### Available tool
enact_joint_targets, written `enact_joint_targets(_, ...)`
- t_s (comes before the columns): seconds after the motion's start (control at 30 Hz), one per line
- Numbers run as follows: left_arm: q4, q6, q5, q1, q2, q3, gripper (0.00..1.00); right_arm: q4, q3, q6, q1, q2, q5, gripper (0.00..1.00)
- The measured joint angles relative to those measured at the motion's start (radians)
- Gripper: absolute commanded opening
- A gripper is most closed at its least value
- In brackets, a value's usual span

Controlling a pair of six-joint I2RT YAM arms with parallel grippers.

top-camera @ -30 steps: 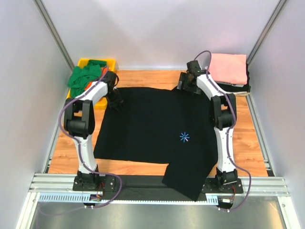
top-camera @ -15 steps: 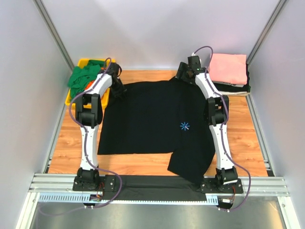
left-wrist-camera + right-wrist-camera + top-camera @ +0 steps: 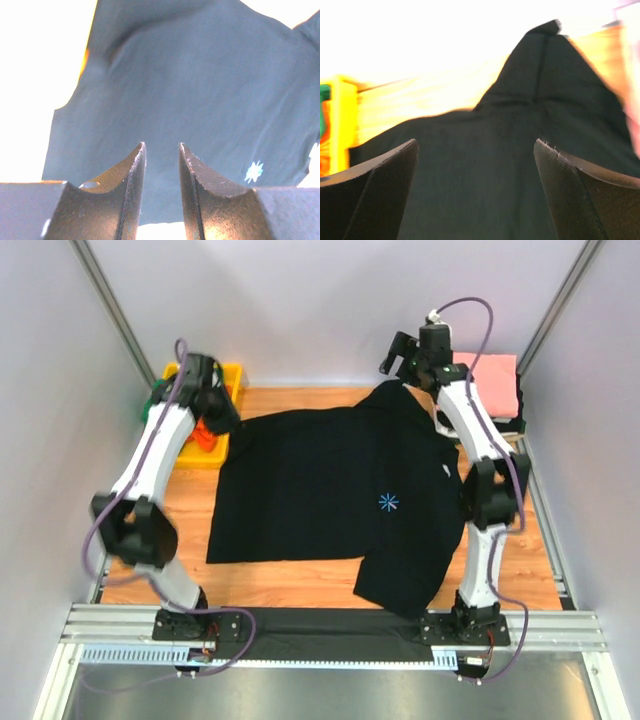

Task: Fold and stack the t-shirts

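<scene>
The large black t-shirt [image 3: 320, 485] lies spread flat on the wooden table, its light-blue starburst print [image 3: 388, 502] facing up and one lower corner hanging over the front edge. It takes up much of the left wrist view [image 3: 200, 90] and the right wrist view [image 3: 485, 165]. My left gripper [image 3: 220, 412] hovers above the shirt's far left corner, jaws a little apart and empty [image 3: 161, 145]. My right gripper [image 3: 394, 360] hovers above the far right corner, jaws wide apart and empty [image 3: 475, 142]. A folded pink t-shirt [image 3: 492, 375] lies on a dark folded one at the far right.
A yellow tray [image 3: 232, 372] at the far left holds crumpled green [image 3: 160, 402] and orange [image 3: 203, 437] t-shirts, partly hidden by my left arm. Grey walls close in the table on three sides. Bare wood shows left and right of the black shirt.
Both grippers pulled the black shirt's far edge away from the front edge, then rose off it and now hang open above its far corners. The left arm swung up and outward.
</scene>
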Motion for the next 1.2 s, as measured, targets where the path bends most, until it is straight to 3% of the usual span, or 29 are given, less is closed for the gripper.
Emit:
enact_joint_targets(0.2,0.026,0.001,-0.063,0.011,-0.478,-0.509,0.38,-0.137,-0.404,0.055,0.082,-0.556,0.173,1.00)
enact_joint_targets(0.33,0.047,-0.040,-0.074,0.020,-0.640,-0.846,0.41,-0.213,-0.809,0.144,0.208,-0.869,0.238,1.00)
enact_joint_targets(0.43,0.033,-0.089,-0.078,0.021,-0.756,-1.067,0.46,-0.265,-1.092,0.238,0.290,-0.994,0.242,1.00)
enact_joint_targets(0.6,0.029,-0.187,-0.097,0.016,-0.920,-1.213,0.50,-0.333,-1.330,0.368,0.366,-1.133,0.236,1.00)
enact_joint_targets(0.63,0.032,-0.206,-0.105,0.016,-0.935,-1.223,0.55,-0.335,-1.351,0.383,0.373,-1.164,0.232,1.00)
enact_joint_targets(0.8,0.049,-0.273,-0.159,0.016,-0.919,-1.245,0.71,-0.335,-1.445,0.482,0.378,-1.280,0.228,1.00)
enact_joint_targets(0.9,0.082,-0.300,-0.187,0.016,-0.860,-1.277,0.72,-0.361,-1.483,0.534,0.378,-1.304,0.240,1.00)
enact_joint_targets(1.13,0.148,-0.316,-0.216,0.016,-0.704,-1.284,0.52,-0.428,-1.501,0.607,0.382,-1.324,0.266,1.00)
enact_joint_targets(1.17,0.153,-0.317,-0.219,0.016,-0.693,-1.279,0.41,-0.428,-1.507,0.615,0.391,-1.320,0.263,1.00)
enact_joint_targets(1.2,0.161,-0.319,-0.224,0.016,-0.679,-1.273,0.19,-0.430,-1.515,0.625,0.405,-1.314,0.262,1.00)
